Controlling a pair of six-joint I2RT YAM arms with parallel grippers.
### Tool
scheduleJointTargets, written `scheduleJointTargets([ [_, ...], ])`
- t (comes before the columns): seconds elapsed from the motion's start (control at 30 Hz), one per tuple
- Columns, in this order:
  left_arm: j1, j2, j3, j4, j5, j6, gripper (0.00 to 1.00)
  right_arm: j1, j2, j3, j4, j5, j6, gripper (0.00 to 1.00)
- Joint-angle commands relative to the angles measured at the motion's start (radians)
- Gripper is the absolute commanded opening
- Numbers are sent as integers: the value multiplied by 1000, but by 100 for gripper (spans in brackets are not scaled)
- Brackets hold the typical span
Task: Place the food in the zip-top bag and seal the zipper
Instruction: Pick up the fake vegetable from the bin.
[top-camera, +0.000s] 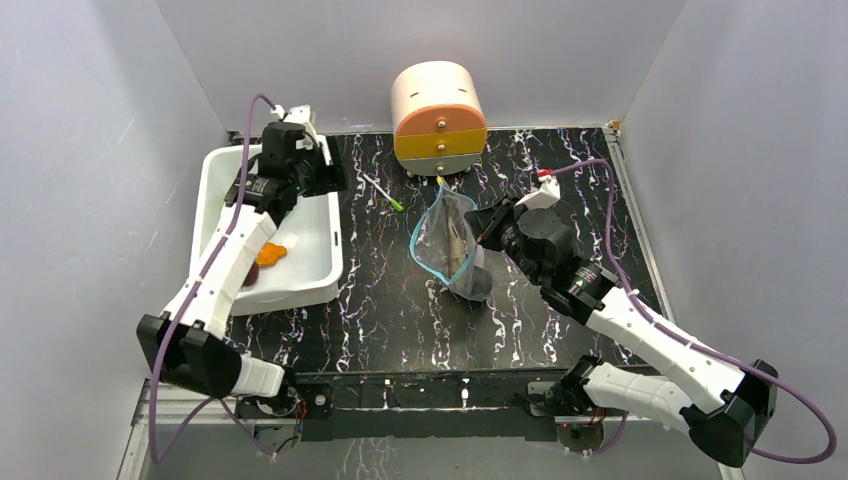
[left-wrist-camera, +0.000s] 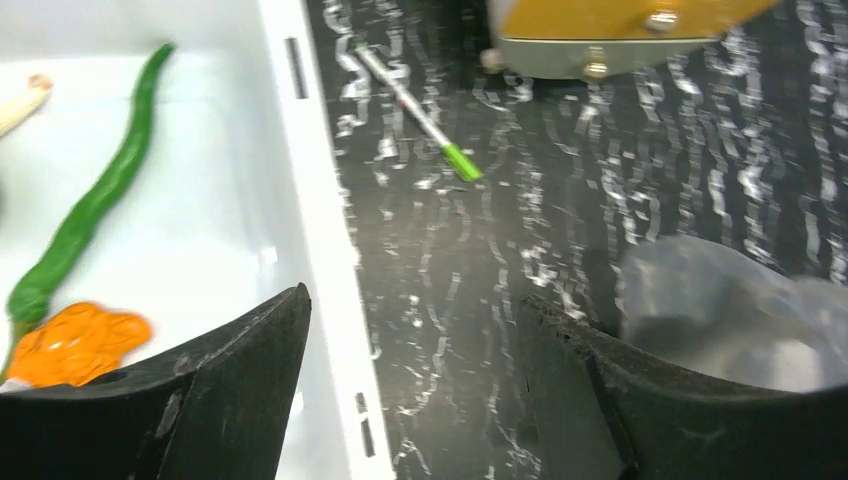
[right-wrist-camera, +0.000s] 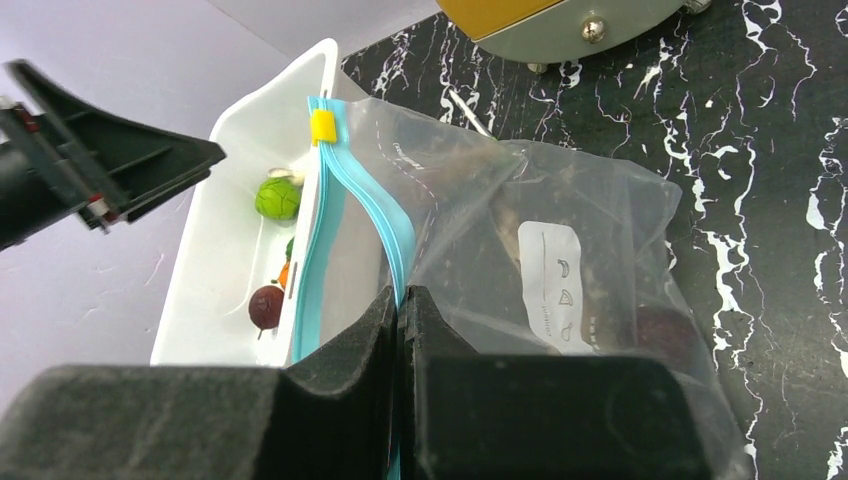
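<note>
Over the tub (top-camera: 310, 282) rim, left end effector (left-wrist-camera: 412, 300) agape; right end effector (right-wrist-camera: 398, 292) tight on the zipper (right-wrist-camera: 318, 220).

The table (top-camera: 400, 310) is shown black with white marbling, the tub (top-camera: 334, 235) white, the pepper (left-wrist-camera: 90, 210) green, the lump (left-wrist-camera: 75, 340) orange, the zipper (right-wrist-camera: 335, 215) teal-blue with a yellow tab (right-wrist-camera: 322, 127).

We see the zip-top bag (right-wrist-camera: 560, 190) as thin clear plastic film, crinkled and shiny, with a smooth teal plastic zipper (right-wrist-camera: 322, 215) and a matt white label (right-wrist-camera: 556, 275) that looks like paper. The tub (left-wrist-camera: 318, 200) is smooth, glossy white plastic; inside the tub the green pepper (left-wrist-camera: 100, 195) and orange lump (left-wrist-camera: 75, 342) look slick and shiny. Under the tub the table (top-camera: 400, 300) has a polished black marble-look finish. The right end effector (right-wrist-camera: 400, 305) is matt black, faintly grainy.
</note>
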Motion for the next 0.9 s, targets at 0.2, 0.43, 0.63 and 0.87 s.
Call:
scheduleJointTargets([
  [0.2, 186, 123, -50, 104, -152, 162, 67, 2, -54, 0, 40, 35, -35, 0],
  [0.43, 273, 276, -24, 141, -151, 301, 67, 1, -48, 35, 20, 40, -39, 0],
  [0.63, 340, 371, -23, 157, -55, 319, 66, 1, -56, 41, 24, 54, -32, 0],
  [0.87, 382, 444, -21, 233, -53, 393, 65, 2, -51, 55, 10, 48, -22, 0],
])
